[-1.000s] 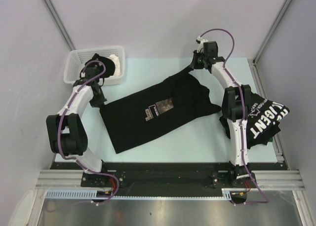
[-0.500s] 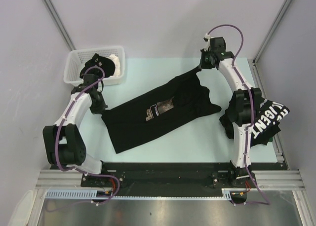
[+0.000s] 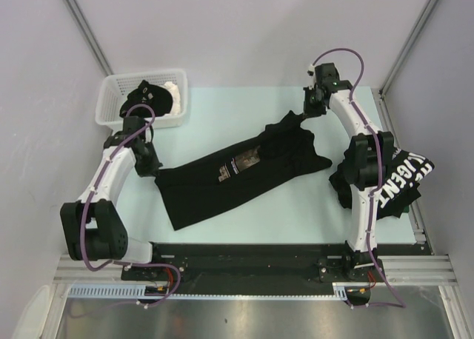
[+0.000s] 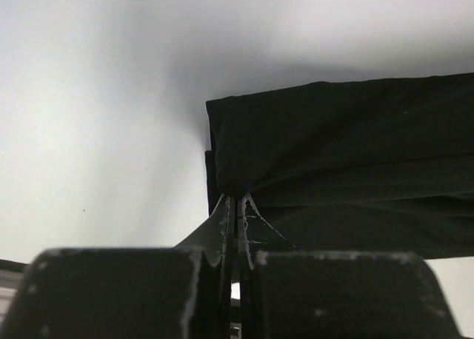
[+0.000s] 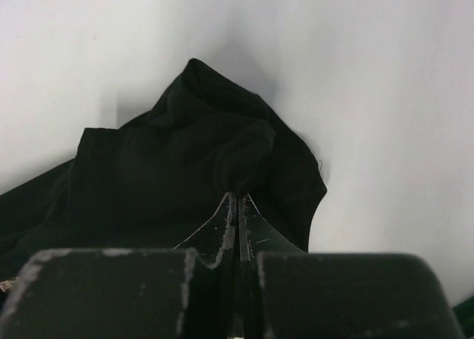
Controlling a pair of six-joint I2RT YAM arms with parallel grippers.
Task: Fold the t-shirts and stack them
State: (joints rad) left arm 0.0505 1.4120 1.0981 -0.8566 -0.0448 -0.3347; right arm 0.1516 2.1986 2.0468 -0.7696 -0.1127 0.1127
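Note:
A black t-shirt (image 3: 222,182) with a reddish-brown chest print (image 3: 242,163) lies stretched slantwise across the table between my two grippers. At its left corner my left gripper (image 3: 153,166) is shut on the hem; the left wrist view shows the closed tips (image 4: 235,200) pinching the cloth (image 4: 348,154). My right gripper (image 3: 305,111) is shut on the bunched far-right end, where the fabric (image 5: 185,161) gathers at the closed tips (image 5: 238,197). A second t-shirt (image 3: 404,178), with big white lettering, lies folded at the table's right edge beside the right arm.
A white slotted basket (image 3: 111,106) stands at the back left corner, holding black and white cloth (image 3: 152,96). Grey walls close in on both sides. The black base rail (image 3: 244,254) runs along the near edge.
The grippers have drawn apart: the right one moved right, the left one came nearer with the hem. The shirt between them is now narrower.

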